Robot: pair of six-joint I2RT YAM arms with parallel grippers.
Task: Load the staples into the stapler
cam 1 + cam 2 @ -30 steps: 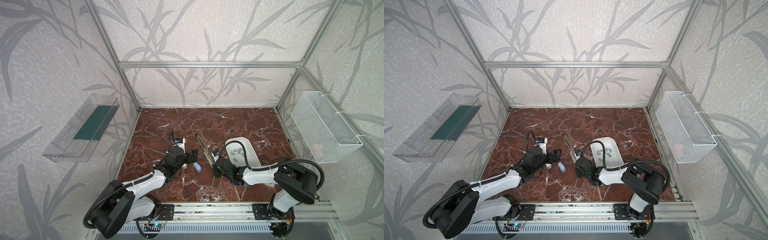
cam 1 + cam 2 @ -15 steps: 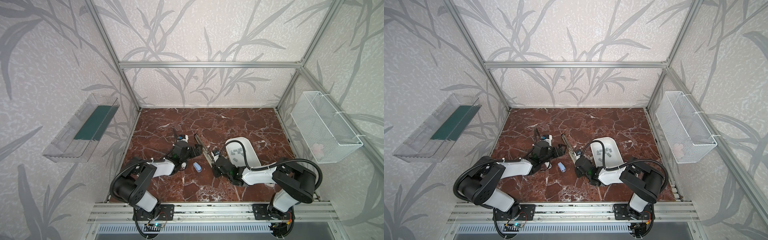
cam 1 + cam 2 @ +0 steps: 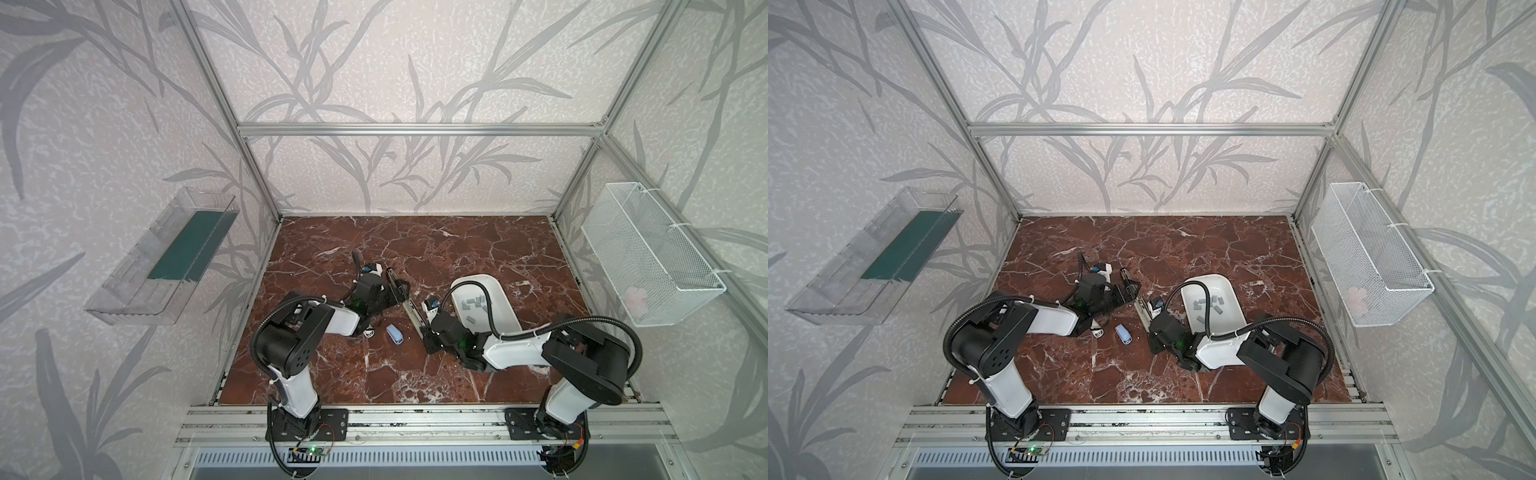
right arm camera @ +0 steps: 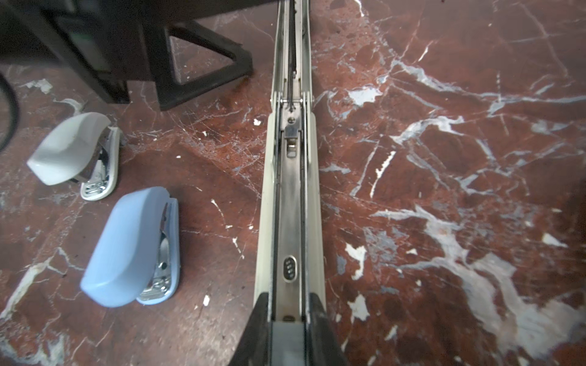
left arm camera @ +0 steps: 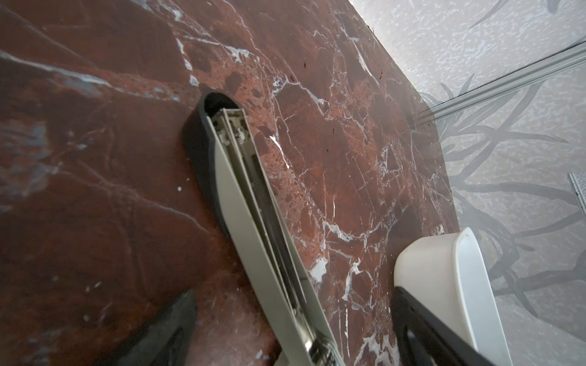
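Staples (image 3: 476,300) wait in the tray (image 3: 503,309) toward the right edge of the table (image 3: 415,241) while my right gripper (image 4: 288,304) pinches the opened stapler (image 4: 290,206) mid-table, seemingly to steady it, left gripper (image 5: 295,313) spread astride its magazine (image 5: 253,177).

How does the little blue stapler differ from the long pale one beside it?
The blue stapler is short and stubby; the long stapler is much longer and slimmer. The blue stapler is shut, while the long stapler is hinged open flat, its metal channel bared. Nothing touches the blue stapler; the right tool clamps the long stapler's end. Both lie on the marble table.
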